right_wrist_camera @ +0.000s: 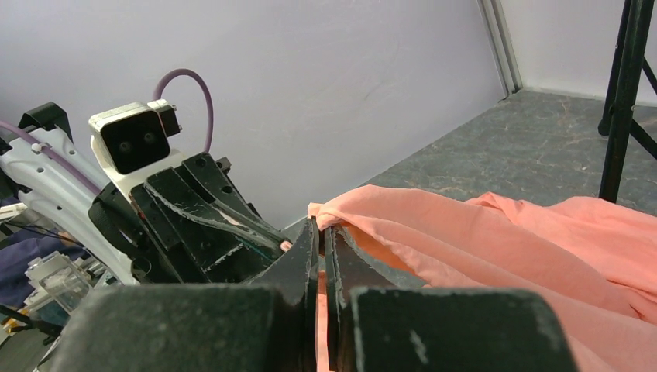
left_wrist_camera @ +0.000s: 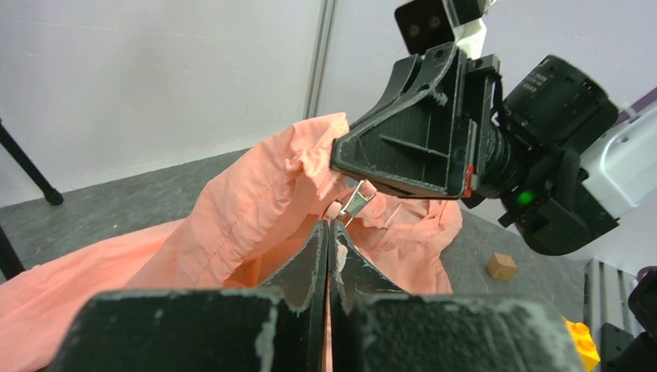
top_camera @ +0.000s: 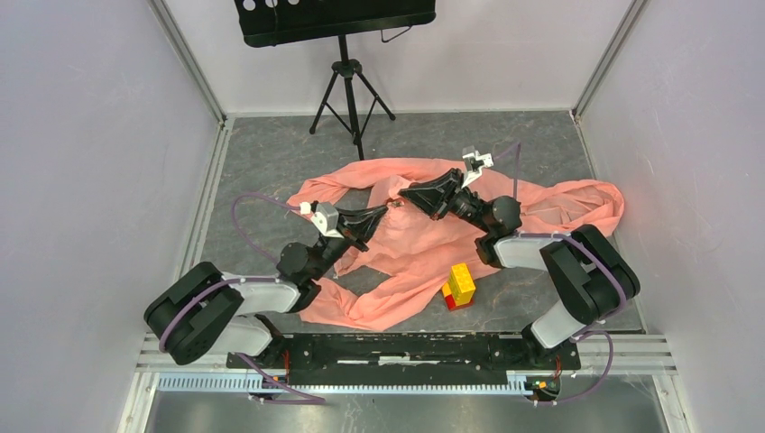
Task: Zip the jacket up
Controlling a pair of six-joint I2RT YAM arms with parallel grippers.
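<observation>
left gripper [left_wrist_camera: 328, 229] clamped on zipper pull, right gripper [right_wrist_camera: 320, 229] pinched on jacket edge, tips nearly meeting

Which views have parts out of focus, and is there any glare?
Top external: sharp throughout, soft even light, no glare on the jacket. Left wrist: the left fingers near the lens look soft, the zipper pull sharp. Right wrist: the right fingers slightly blurred, the jacket behind crisp.

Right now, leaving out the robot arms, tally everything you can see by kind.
pink jacket: 1
yellow-and-red block stack: 1
small tan cube: 1
black tripod stand: 1
Total: 4
</observation>
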